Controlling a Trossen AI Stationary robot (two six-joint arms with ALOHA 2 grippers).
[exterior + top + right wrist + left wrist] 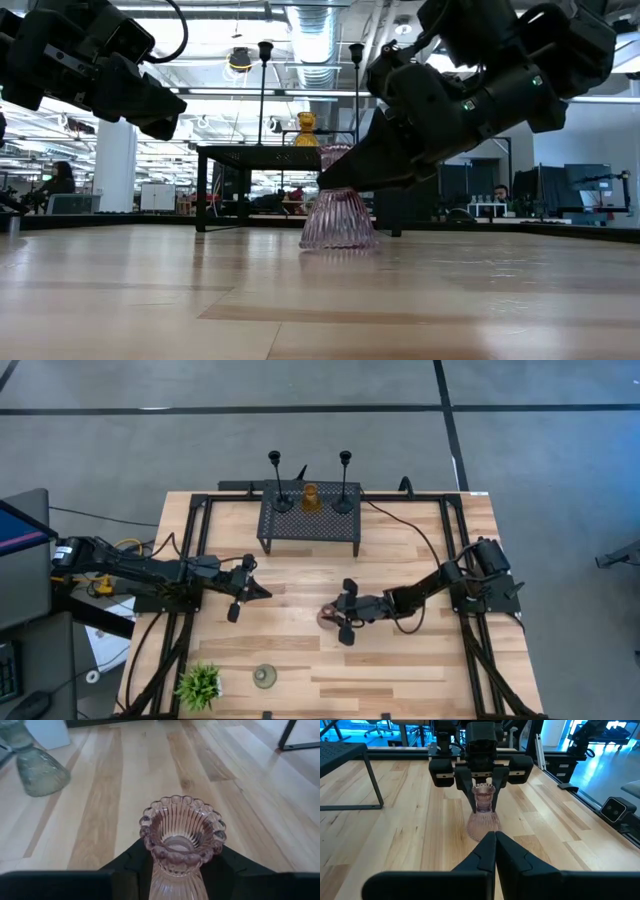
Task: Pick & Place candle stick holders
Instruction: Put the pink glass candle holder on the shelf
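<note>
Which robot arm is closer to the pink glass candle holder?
Right. The right tool grips the pink holder at its neck; the left tool waits apart, pointing at it.

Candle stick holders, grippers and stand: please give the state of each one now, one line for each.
Pink holder: upright on the table, neck between the right gripper's fingers.
Amber holder: upright on the mesh stand.
Two black holders: upright on the stand.
Grey-green holder: upright on the table, untouched.
Mesh stand: standing.
Right gripper: shut on the pink holder.
Left gripper: shut, empty.

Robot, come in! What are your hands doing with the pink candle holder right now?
Right gripper clamped on pink holder, holder standing on table. Left gripper shut, waiting nearby. Nothing in the way.
</note>
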